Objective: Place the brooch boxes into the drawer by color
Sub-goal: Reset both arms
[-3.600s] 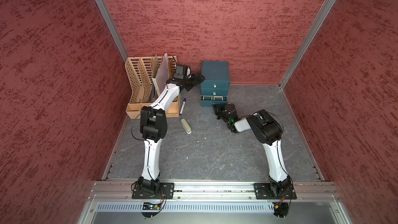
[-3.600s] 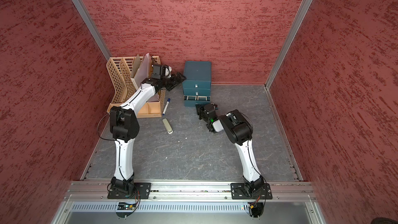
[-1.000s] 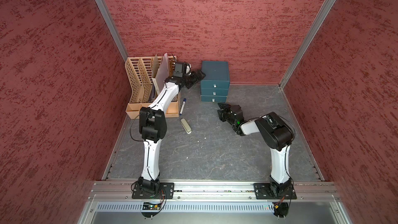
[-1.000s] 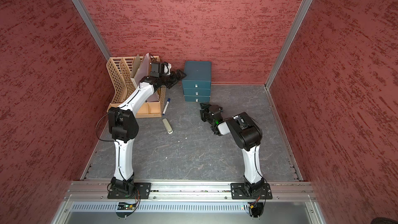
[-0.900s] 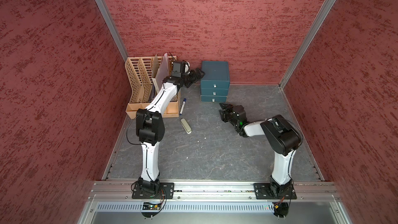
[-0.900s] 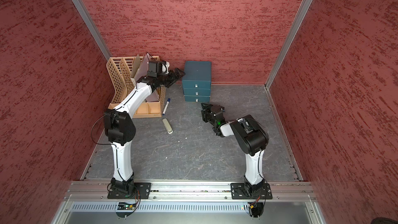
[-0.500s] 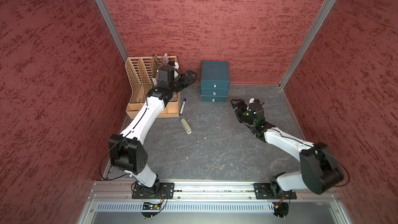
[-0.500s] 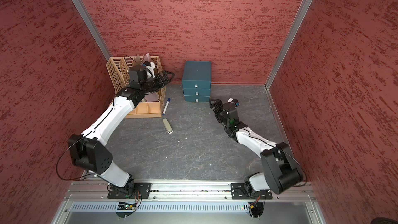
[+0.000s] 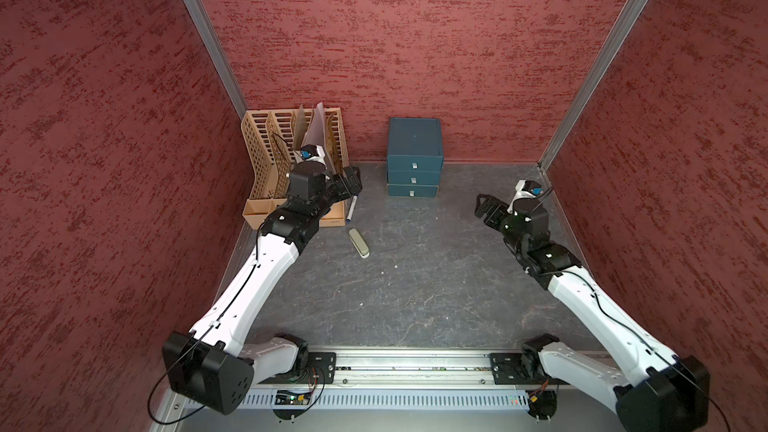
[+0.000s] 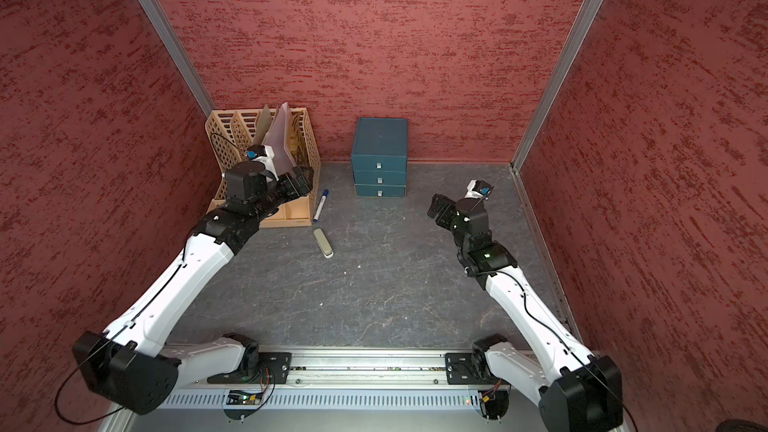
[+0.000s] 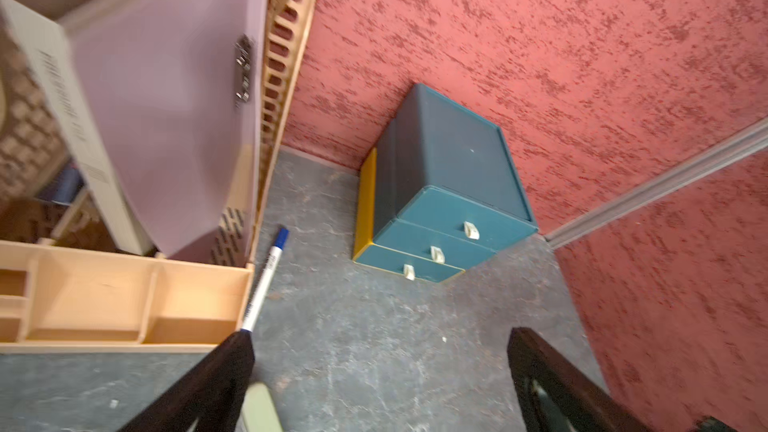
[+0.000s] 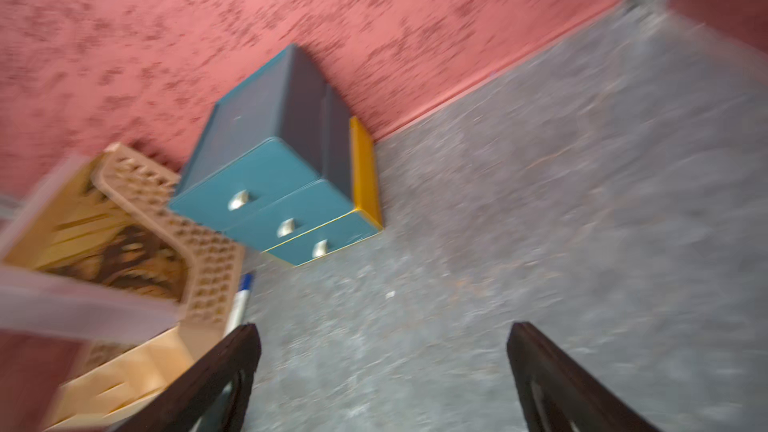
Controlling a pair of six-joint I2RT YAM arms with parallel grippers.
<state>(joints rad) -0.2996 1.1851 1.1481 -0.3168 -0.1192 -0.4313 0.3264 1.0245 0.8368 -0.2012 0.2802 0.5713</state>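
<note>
Grey table (image 9: 415,284) walled in red, seen from above. Teal drawer unit (image 9: 414,160) at the back wall, all three drawers shut now, the bottom one open seconds before. No sight of the brooch boxes. Empty left fingers (image 11: 216,380) spread wide beside the tan file rack (image 9: 266,160). Empty right fingers (image 12: 220,371) spread wide too, pulled back rightward, well apart from the drawers. Blue-capped pen (image 9: 352,206) and eraser (image 9: 359,243) unmoved.

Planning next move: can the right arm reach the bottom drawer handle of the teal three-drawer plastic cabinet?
Probably yes: right gripper open and empty, only bare grey floor between it and the bottom drawer handle.
</note>
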